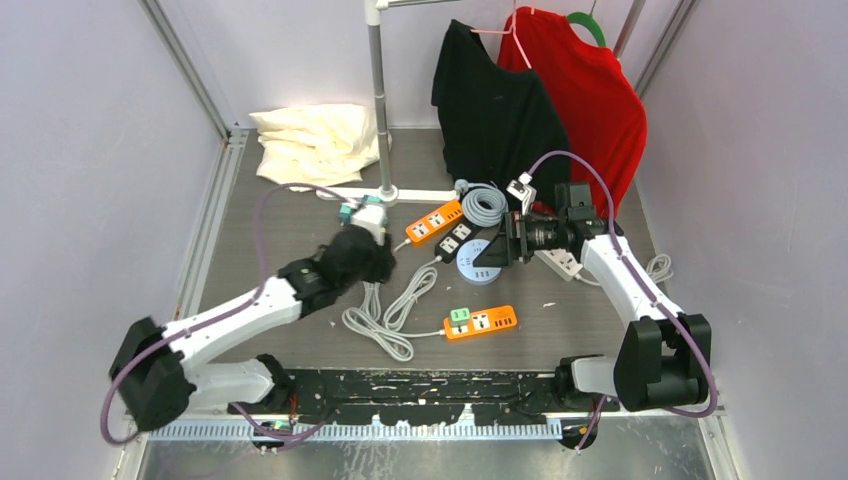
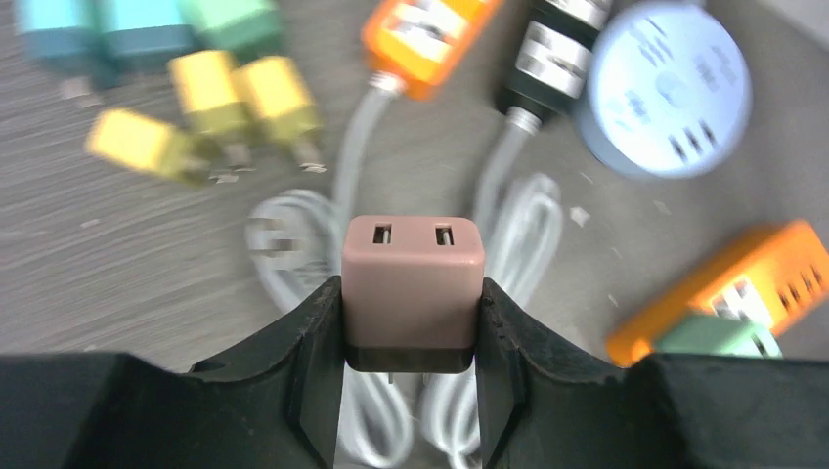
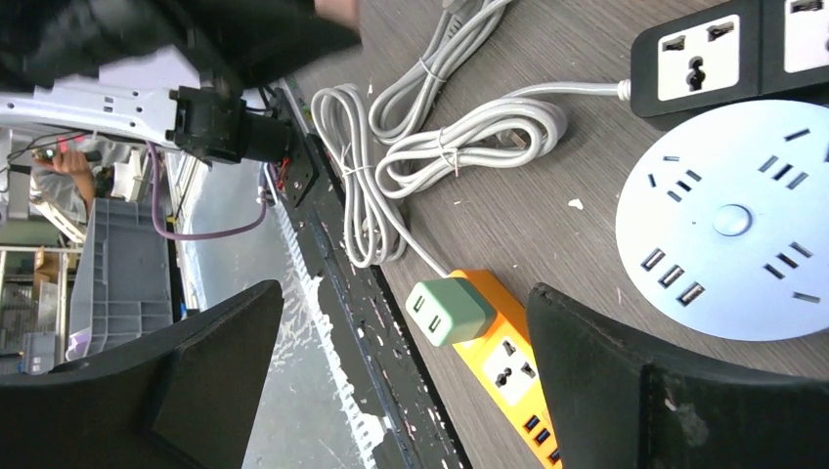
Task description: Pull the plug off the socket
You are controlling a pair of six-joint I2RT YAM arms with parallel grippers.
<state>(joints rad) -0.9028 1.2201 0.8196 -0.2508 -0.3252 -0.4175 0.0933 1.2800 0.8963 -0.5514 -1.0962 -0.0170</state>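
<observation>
From above, my left claw hangs over the left half of the worktop, closer to the far edge than the near one. My right claw hovers over the round socket in the right half. Two strips lie between the claws: the far orange strip and the black strip. The near orange strip lies mid-worktop toward the near edge. A green plug is seated at its left end, and looped white cables lie just to its left.

Through my left wrist camera, that claw is clenched on the pink plug. My fingers press both its sides, and its two-slot face points back toward the camera. It is held above the cables, seated in no socket. Yellow plugs and teal plugs lie loose on the worktop beyond it, blurred.

Through my right wrist camera, that claw is spread wide, its fingers grasping nothing. Between them, below, the green plug sits in the end of the near orange strip beside the worktop's near edge. The round socket and the black strip lie farther in.
</observation>
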